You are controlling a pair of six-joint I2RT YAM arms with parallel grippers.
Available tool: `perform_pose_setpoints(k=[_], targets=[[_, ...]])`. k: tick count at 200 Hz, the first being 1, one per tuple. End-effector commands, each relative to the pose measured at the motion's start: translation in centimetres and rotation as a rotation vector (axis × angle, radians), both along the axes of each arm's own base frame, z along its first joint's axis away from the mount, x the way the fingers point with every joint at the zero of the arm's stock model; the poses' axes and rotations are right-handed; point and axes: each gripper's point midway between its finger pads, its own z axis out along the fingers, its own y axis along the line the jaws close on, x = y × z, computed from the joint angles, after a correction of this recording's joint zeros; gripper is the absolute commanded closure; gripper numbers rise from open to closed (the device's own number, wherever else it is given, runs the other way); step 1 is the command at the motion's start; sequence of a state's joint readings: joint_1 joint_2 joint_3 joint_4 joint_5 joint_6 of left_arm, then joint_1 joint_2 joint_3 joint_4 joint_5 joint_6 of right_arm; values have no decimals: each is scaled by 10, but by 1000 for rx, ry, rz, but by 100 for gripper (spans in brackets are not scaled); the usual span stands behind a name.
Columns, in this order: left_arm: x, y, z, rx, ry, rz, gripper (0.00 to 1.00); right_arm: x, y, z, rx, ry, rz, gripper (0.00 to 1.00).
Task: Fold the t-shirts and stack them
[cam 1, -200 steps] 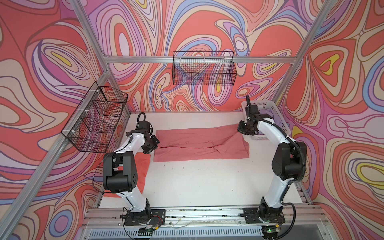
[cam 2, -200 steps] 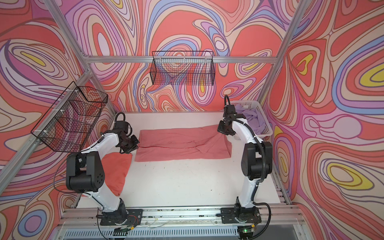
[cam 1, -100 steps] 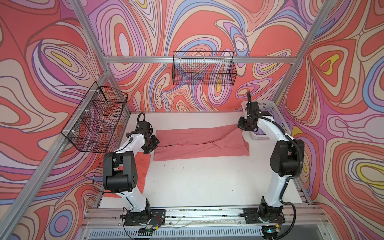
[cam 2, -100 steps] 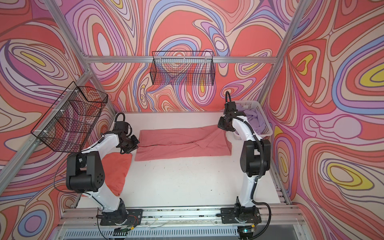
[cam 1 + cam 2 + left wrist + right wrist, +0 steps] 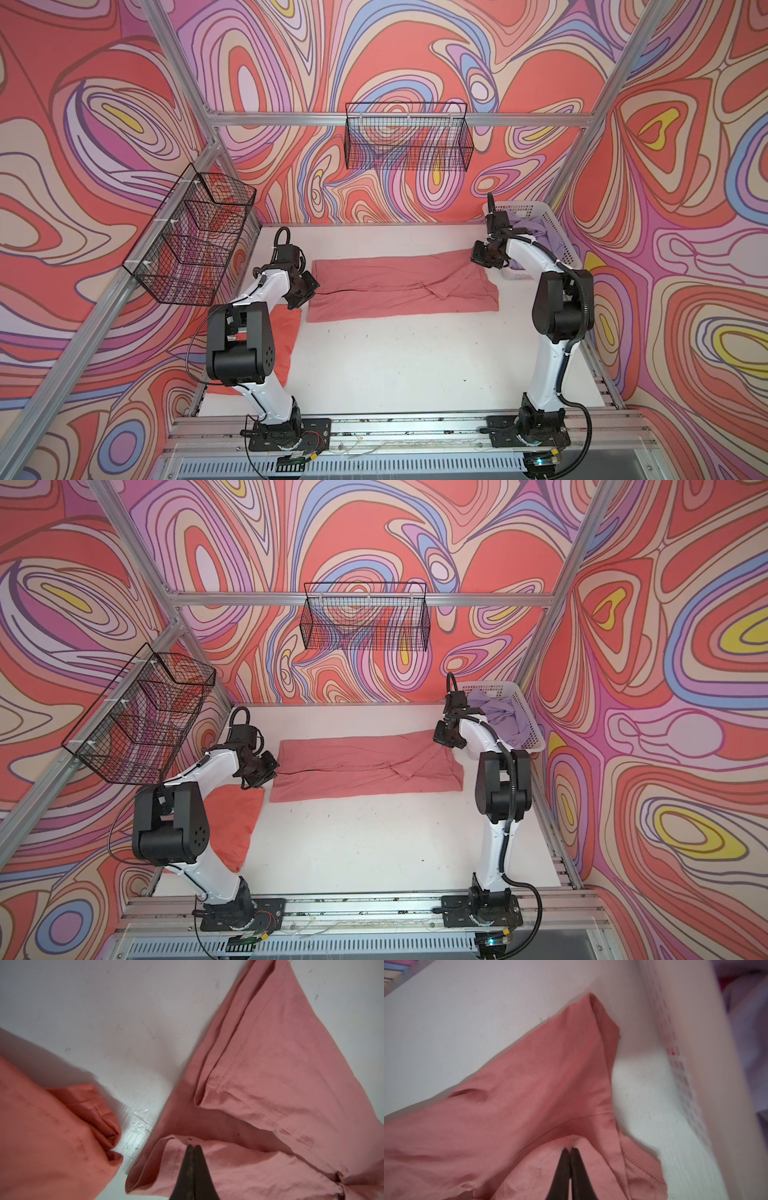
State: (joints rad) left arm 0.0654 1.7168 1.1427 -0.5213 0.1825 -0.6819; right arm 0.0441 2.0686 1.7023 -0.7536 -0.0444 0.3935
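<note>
Our left gripper (image 5: 193, 1148) and right gripper (image 5: 569, 1150) each clamp opposite ends of the salmon-pink t-shirt (image 5: 399, 291) lying across the white table (image 5: 395, 365), so we should lower both ends, lay the fold down and let go.

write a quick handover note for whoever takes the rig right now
Hands: left hand shut on the left end of the salmon-pink shirt; right hand shut on its far right corner, beside the white basket.
Things: salmon-pink shirt lies in a long band across the table; orange-coral shirt by the left arm; lavender shirt crumpled in the basket.
Done: orange-coral shirt looks folded.
Left: finish folding the salmon-pink shirt, stack it, then fold and stack the lavender shirt.
</note>
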Motion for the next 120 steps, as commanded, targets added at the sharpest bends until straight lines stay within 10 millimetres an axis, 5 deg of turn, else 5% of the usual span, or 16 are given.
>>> perform_pose_setpoints(k=[1,47,120], targets=[[1,6,-3,20,-5,19,100,4,-5,-5,-16,-1,-7,100],[14,8,3,30,-36,14,100,8,-5,-5,-16,-8,-6,100],[17,17,-20,77,0,31,100,13,-6,-12,-21,1,-6,100]])
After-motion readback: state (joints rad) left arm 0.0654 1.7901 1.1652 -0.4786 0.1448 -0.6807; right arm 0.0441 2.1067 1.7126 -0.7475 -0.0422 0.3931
